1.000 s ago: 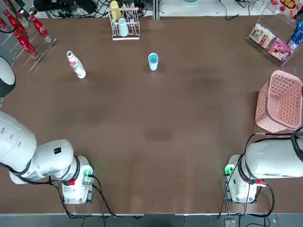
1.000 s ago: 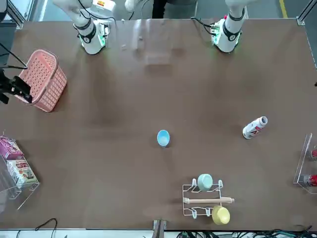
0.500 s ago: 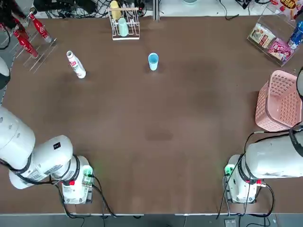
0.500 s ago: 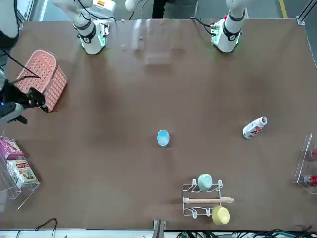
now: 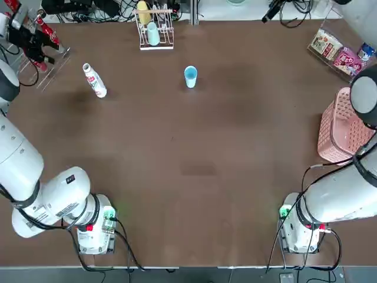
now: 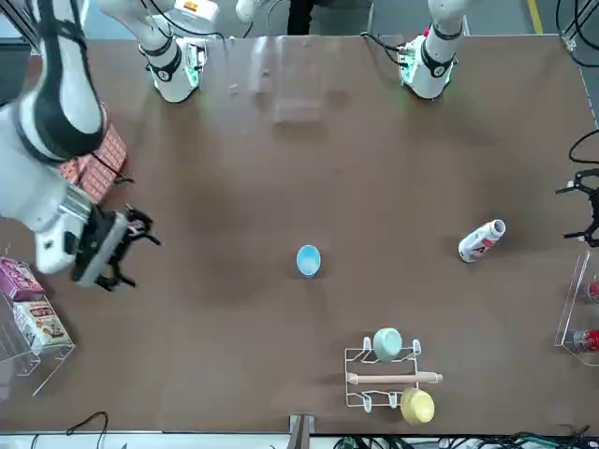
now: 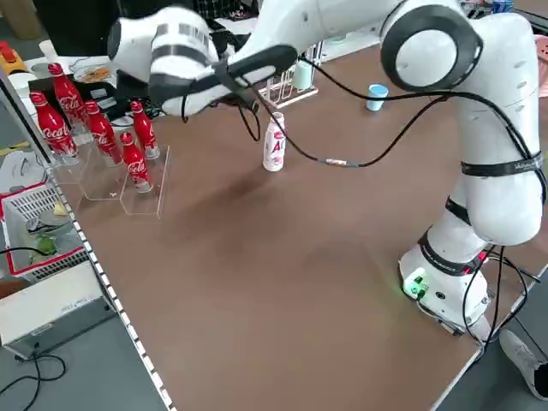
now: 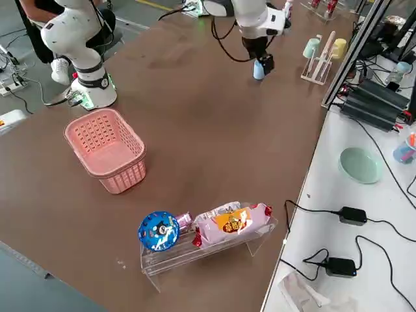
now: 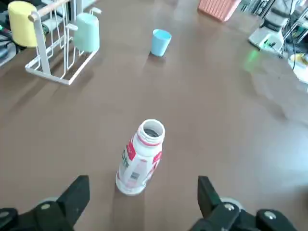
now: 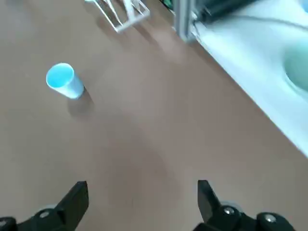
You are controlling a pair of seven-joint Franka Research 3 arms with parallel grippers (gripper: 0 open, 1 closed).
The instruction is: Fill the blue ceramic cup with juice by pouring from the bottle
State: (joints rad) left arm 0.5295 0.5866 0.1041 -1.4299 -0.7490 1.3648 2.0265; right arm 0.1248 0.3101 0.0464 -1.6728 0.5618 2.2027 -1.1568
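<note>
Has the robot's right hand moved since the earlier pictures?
Yes. In the front view, the right gripper was beside the pink basket; now it has swung out over the table, further toward the blue cup.

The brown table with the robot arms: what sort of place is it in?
Probably a robotics lab or test room: two white robot arms share the brown table, tangled black cables lie behind, and a person's bare arm shows beyond.

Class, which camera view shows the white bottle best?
The left wrist view: its open mouth and label show closest there. Top, front and left side views show the bottle smaller; the right wrist view doesn't show it.
</note>
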